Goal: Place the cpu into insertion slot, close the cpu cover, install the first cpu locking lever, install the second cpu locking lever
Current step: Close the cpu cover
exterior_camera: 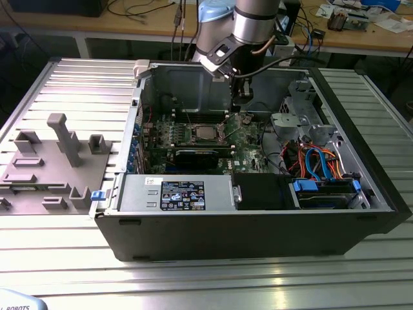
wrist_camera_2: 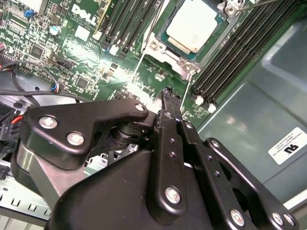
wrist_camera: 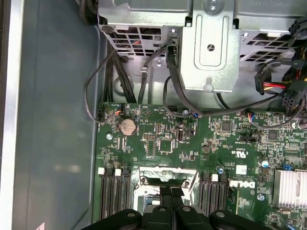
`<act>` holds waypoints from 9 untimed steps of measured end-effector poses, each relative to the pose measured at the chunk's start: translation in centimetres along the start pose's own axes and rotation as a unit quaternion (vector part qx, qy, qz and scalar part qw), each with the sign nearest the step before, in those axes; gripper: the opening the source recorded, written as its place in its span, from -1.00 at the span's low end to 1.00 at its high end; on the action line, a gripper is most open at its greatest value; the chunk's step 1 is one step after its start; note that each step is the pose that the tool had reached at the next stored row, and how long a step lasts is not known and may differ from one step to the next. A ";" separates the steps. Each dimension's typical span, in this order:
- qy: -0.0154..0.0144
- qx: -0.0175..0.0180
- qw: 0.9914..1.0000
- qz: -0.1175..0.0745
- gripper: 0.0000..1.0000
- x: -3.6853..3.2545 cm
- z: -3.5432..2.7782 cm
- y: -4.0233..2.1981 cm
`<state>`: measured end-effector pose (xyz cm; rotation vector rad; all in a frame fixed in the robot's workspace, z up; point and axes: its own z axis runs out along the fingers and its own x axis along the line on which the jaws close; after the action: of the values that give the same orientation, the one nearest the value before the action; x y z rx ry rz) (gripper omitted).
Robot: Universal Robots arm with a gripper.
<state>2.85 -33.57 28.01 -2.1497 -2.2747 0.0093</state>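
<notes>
The cpu (wrist_camera_2: 194, 24) shows its silver-grey top and lies flat in the insertion slot (wrist_camera_2: 184, 67) on the green motherboard. It sits mid-board in the exterior view as the cpu (exterior_camera: 205, 134). A silvery frame, the cpu cover (wrist_camera_2: 159, 48), lies flat around the chip. Thin wire locking levers (wrist_camera_2: 143, 56) run beside the socket and look loose. My gripper (wrist_camera_2: 166, 92) hangs above the board just off one corner of the socket, shut with nothing in it. In the first wrist view its fingertips (wrist_camera: 164, 192) sit over the slot's rim (wrist_camera: 144, 178).
Black memory slots (wrist_camera_2: 230, 62) flank the socket on both sides. A metal drive cage (wrist_camera: 211, 43) with hanging cables (wrist_camera: 170, 81) stands beside the board. The case wall (exterior_camera: 187, 81) rises behind. A grey parts fixture (exterior_camera: 58, 155) lies on the exterior view's left.
</notes>
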 end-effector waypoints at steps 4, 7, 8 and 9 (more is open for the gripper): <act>0.000 0.000 1.000 0.000 -0.79 -0.02 0.08 0.37; 0.000 0.000 1.000 0.000 -0.79 -0.03 0.11 0.66; 0.000 0.000 1.000 0.000 -0.79 -0.04 0.11 0.70; 0.000 0.000 1.000 0.000 -0.79 -0.04 0.12 0.75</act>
<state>3.60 -33.56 27.88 -2.1496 -2.2746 0.0092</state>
